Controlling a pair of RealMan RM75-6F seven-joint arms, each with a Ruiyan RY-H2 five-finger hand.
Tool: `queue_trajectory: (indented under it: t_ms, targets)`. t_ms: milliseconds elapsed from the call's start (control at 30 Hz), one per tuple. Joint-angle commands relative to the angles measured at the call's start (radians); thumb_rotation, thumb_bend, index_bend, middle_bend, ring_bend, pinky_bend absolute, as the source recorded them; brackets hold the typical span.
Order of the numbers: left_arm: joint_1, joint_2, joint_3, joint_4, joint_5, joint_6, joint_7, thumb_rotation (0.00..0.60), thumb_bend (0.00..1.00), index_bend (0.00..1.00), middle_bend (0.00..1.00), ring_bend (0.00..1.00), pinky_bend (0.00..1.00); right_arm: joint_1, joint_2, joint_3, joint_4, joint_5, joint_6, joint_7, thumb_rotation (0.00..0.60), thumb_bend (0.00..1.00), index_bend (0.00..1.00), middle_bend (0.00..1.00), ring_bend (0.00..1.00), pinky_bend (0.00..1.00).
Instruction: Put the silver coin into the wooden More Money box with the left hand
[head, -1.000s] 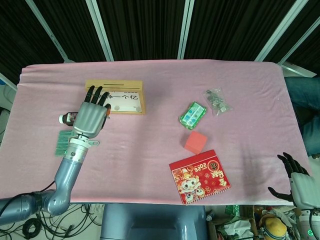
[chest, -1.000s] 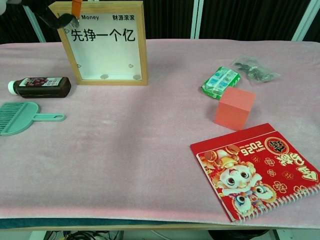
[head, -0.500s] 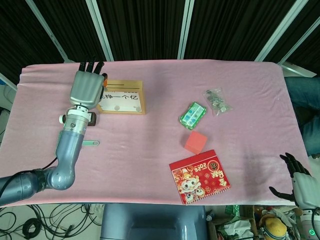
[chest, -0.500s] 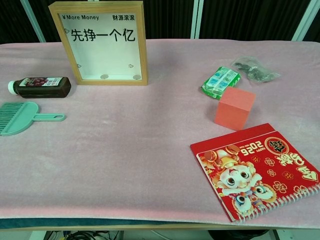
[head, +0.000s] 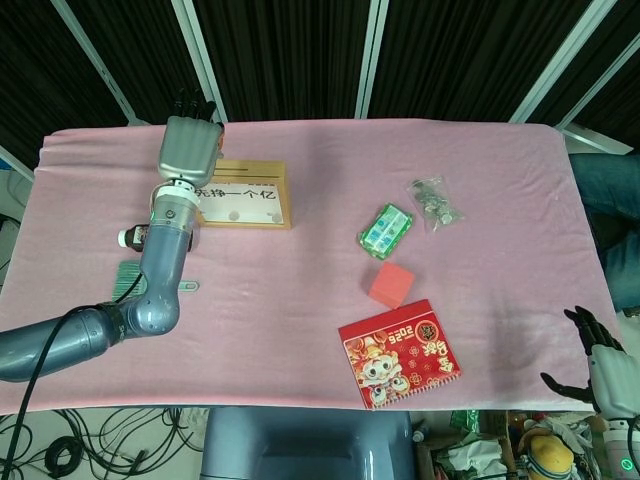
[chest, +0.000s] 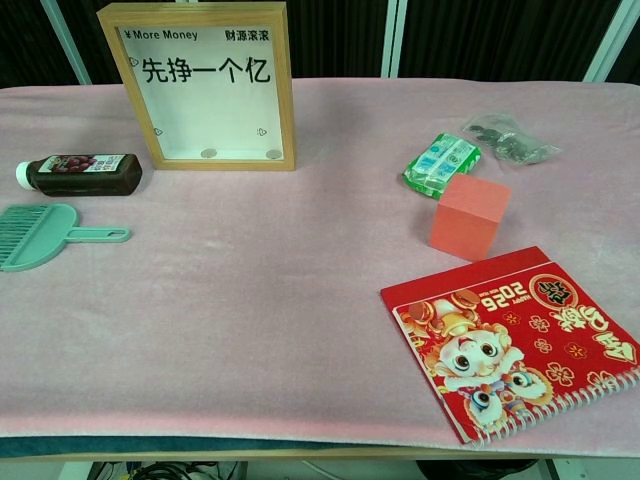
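Observation:
The wooden More Money box (chest: 205, 85) stands upright at the back left, its white front panel facing the chest view. Two silver coins (chest: 208, 153) lie at the bottom behind the panel. In the head view the box (head: 245, 195) shows from above. My left hand (head: 188, 148) hangs over the box's left end, the back of the hand towards the camera and its dark fingers (head: 195, 102) stretched away. I see a small silver coin at its right edge; the palm is hidden. The chest view does not show this hand. My right hand (head: 600, 360) rests off the table's near right corner, fingers apart and empty.
A dark bottle (chest: 80, 172) and a green comb (chest: 40, 235) lie left of the box. On the right are a green packet (chest: 440, 163), an orange cube (chest: 468, 215), a clear bag of small items (chest: 505, 138) and a red calendar (chest: 510, 335).
My left hand has risen from the box's top left corner and shifted towards the far edge, leaving the chest view. The two coins in the box have not moved.

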Motion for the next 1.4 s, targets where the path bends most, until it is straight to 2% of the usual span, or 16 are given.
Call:
queue_trajectory:
  t_ms: [33,200,367,833,1400]
  targets:
    - [-0.029,-0.039,0.027,0.063,-0.001,-0.029,-0.021,0.6,0.51,0.61,0.17,0.0,0.01,0.0,0.001,0.0,0.0,-0.001,0.0,0.001,0.6,0.09,0.14,0.04,0.11,0.2]
    - [-0.048,-0.093,0.054,0.15,0.007,-0.044,-0.048,0.6,0.51,0.61,0.17,0.0,0.01,-0.001,0.002,0.0,0.0,-0.002,-0.002,0.005,0.6,0.09,0.14,0.04,0.11,0.2]
    - [-0.057,-0.116,0.067,0.187,0.013,-0.042,-0.065,0.6,0.51,0.61,0.17,0.0,0.01,-0.001,0.003,0.0,0.0,-0.002,-0.003,0.008,0.6,0.09,0.14,0.04,0.11,0.2]
    - [-0.061,-0.113,0.088,0.168,-0.007,-0.006,-0.044,0.6,0.51,0.61,0.17,0.0,0.01,0.0,0.004,0.0,0.001,-0.003,-0.006,0.011,0.6,0.09,0.14,0.04,0.11,0.2]
    - [-0.051,-0.134,0.11,0.197,0.011,-0.017,-0.075,0.6,0.51,0.61,0.17,0.0,0.01,-0.001,0.004,0.0,0.001,-0.003,-0.006,0.011,0.6,0.09,0.14,0.04,0.11,0.2]
